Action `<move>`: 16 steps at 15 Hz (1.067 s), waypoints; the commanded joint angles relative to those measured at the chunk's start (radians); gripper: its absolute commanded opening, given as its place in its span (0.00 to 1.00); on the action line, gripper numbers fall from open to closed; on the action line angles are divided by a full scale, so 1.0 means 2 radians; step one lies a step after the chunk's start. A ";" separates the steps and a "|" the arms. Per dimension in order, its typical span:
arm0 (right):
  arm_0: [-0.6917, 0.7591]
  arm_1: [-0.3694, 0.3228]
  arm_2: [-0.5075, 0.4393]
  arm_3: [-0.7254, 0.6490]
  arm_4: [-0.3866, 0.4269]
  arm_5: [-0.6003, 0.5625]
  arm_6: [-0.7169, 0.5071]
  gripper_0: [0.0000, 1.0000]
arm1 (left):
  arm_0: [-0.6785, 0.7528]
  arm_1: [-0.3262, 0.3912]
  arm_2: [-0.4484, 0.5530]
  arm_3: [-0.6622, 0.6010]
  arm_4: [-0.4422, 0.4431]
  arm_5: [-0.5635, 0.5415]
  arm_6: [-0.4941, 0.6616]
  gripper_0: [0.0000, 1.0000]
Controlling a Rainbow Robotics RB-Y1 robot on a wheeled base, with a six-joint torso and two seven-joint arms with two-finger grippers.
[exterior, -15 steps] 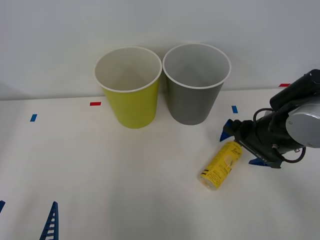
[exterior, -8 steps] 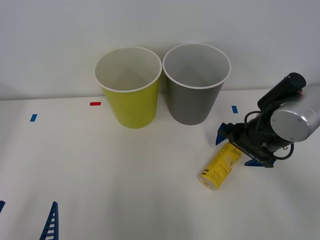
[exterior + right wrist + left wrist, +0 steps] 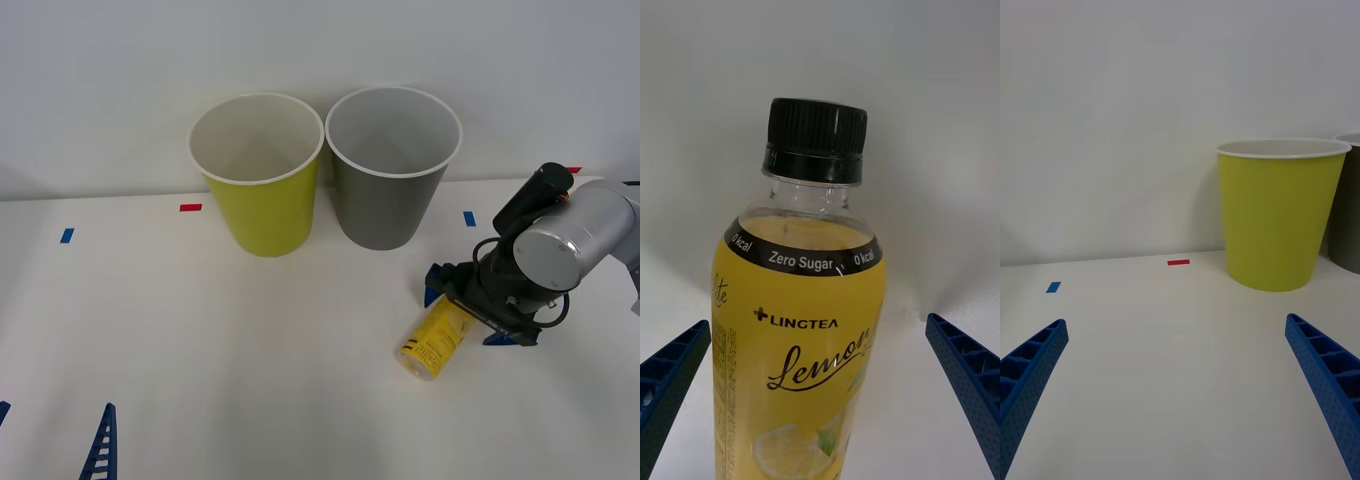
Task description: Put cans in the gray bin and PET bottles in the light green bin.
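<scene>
White tabletop [image 3: 250,350] and a plain pale wall are forming the work area. At the table's right side, the right gripper [image 3: 462,305] is standing with its jaws spread wide, one blue finger on each side of the PET bottle's [image 3: 436,339] upper body, neither finger touching it in the right wrist view. That bottle [image 3: 801,337] is lying on its side on the table, its black cap [image 3: 815,141] pointing away from the wrist camera and its yellow label facing up. Behind it, near the wall, the gray bin [image 3: 388,170] is standing upright, rim to rim with the light green bin [image 3: 260,175] on its left. At the near left edge, the left gripper [image 3: 1180,390] is idling high over the table, its jaws also wide apart, facing the light green bin [image 3: 1279,214]
</scene>
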 commanded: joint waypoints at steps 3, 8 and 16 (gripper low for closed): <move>-0.010 0.016 0.015 0.028 0.014 -0.016 0.006 1.00 | 0.000 0.000 0.000 0.000 0.000 0.000 0.000 1.00; -0.010 0.018 0.016 0.028 0.022 -0.016 0.009 1.00 | 0.000 0.000 0.000 0.000 0.000 0.000 0.000 1.00; -0.009 0.023 0.016 0.018 0.046 -0.005 0.011 0.00 | 0.000 0.000 0.000 0.000 0.000 0.000 0.000 1.00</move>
